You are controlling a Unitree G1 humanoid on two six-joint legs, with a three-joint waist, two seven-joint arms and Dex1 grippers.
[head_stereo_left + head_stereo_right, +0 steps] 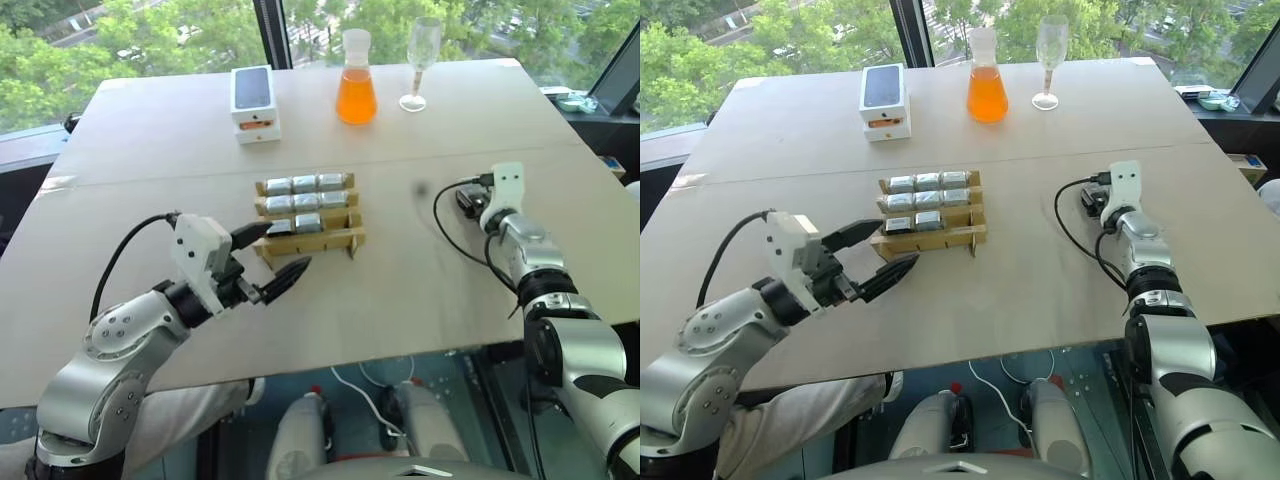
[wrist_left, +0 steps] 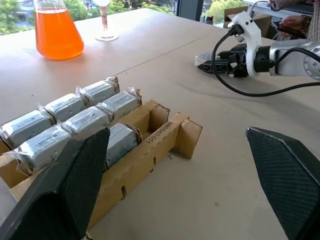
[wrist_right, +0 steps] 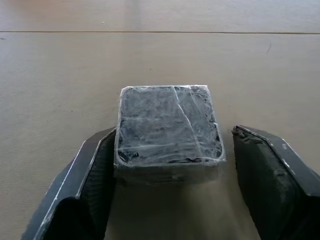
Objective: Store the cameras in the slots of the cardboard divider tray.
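Plastic-wrapped black-faced camera block (image 3: 169,131) lies flat on the table, centre of right wrist view, between the jaws of the right gripper (image 3: 170,185): part open, one finger touching its side, other apart, not gripped. Tan cardboard divider tray (image 1: 340,238) sits mid-frame in the left eye view, w/ left gripper (image 1: 272,258) nearer, wide open, empty.

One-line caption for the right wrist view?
Right gripper straddles a plastic-wrapped black-faced camera on the table, jaws not closed.
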